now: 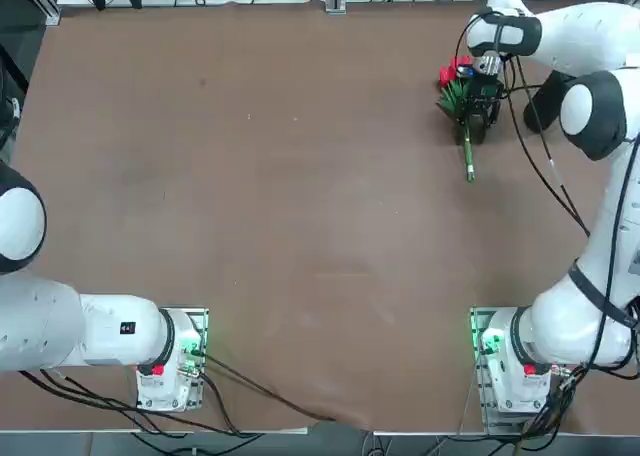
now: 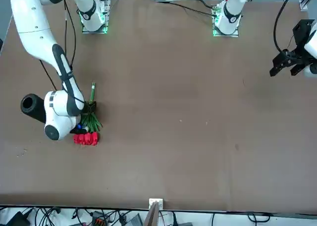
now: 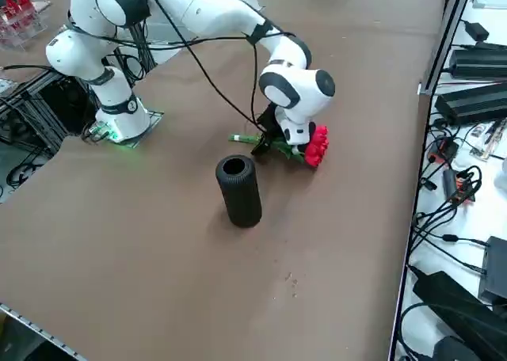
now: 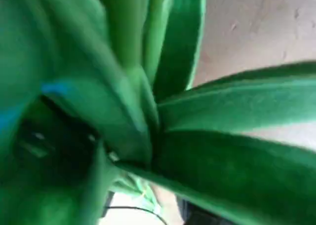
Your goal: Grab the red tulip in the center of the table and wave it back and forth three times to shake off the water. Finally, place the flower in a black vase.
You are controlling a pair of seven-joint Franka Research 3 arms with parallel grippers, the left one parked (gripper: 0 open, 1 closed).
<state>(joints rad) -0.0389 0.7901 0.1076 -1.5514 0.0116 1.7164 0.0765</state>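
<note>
The right gripper [image 1: 478,106] was down at the far right part of the counter [image 1: 300,226], seemingly pinching the red tulip [image 1: 458,94] near where leaves meet stem, though its fingers were hidden and I could not tell for certain. The tulip lay flat, buds [image 3: 316,146] pointing away from the robot. The black vase [image 3: 238,190] stood upright just beside it, nearer the counter's right edge.

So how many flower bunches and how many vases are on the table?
Red tulip bunches: 1, lying on the table with the right gripper down at its leaves.
Black vase: 1, standing upright beside the bunch.
Total: 2 things.
</note>
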